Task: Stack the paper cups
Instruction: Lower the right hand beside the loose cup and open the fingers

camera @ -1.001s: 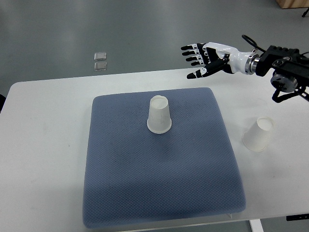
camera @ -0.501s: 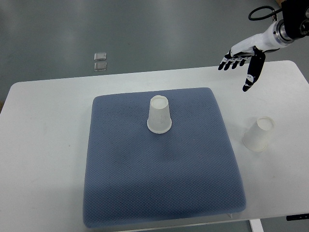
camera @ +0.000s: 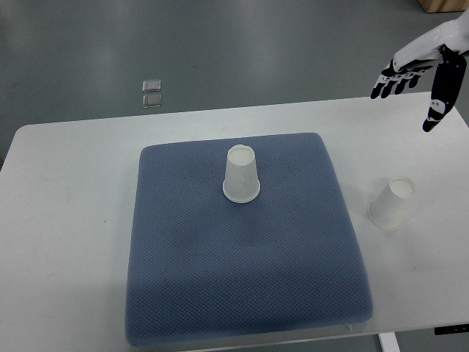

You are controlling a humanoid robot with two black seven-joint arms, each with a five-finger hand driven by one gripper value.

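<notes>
One white paper cup [camera: 241,174] stands upside down on the blue mat [camera: 242,249], near its far middle. A second white paper cup [camera: 392,204] stands upside down on the white table [camera: 66,220], to the right of the mat. My right hand [camera: 421,81] is at the far right, above the table's back right corner, fingers spread and holding nothing. It is well clear of both cups. The left arm does not show.
Two small clear squares [camera: 152,93] lie on the grey floor beyond the table's far edge. The mat covers most of the middle of the table.
My right hand has drawn back to the right and away from the mat, from above the mat's far right corner to the picture's right edge. The cups have not moved.
</notes>
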